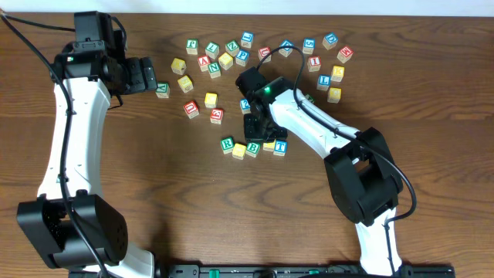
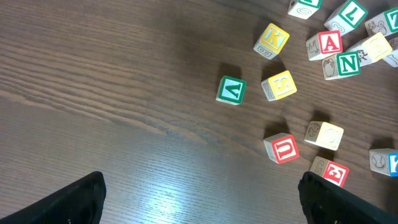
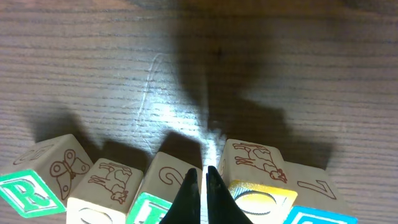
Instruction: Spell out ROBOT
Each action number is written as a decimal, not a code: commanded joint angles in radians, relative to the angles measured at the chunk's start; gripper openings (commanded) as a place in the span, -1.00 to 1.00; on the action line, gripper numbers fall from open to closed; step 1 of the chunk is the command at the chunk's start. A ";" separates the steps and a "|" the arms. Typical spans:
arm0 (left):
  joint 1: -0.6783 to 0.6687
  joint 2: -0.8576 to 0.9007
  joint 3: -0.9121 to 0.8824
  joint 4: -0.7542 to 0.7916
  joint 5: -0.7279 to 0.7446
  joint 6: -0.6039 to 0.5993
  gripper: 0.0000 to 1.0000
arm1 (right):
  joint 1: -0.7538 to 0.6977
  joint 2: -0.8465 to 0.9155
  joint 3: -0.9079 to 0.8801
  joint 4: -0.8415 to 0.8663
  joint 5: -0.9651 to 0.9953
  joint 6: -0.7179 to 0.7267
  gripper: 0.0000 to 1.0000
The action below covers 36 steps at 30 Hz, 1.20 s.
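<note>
Since the R cube [image 1: 227,144], a yellow cube [image 1: 238,151], the B cube [image 1: 252,148], a second yellow cube [image 3: 261,190] and the T cube [image 1: 280,146] sit side by side in a slightly uneven row on the table [image 1: 139,193], the step in hand looks like tidying the word, not fetching letters. The right gripper [image 3: 200,185], fingers pressed together on nothing, points down at the seam between B and the second yellow cube. Next it must push the second yellow cube and the T cube a little to the right; the left gripper [image 1: 148,76] hangs wide apart and empty beside the spare cubes [image 2: 330,43].
</note>
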 commanded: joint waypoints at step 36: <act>0.001 -0.002 0.015 -0.002 -0.013 0.014 0.95 | -0.183 -0.264 -0.333 0.029 0.038 -0.065 -0.97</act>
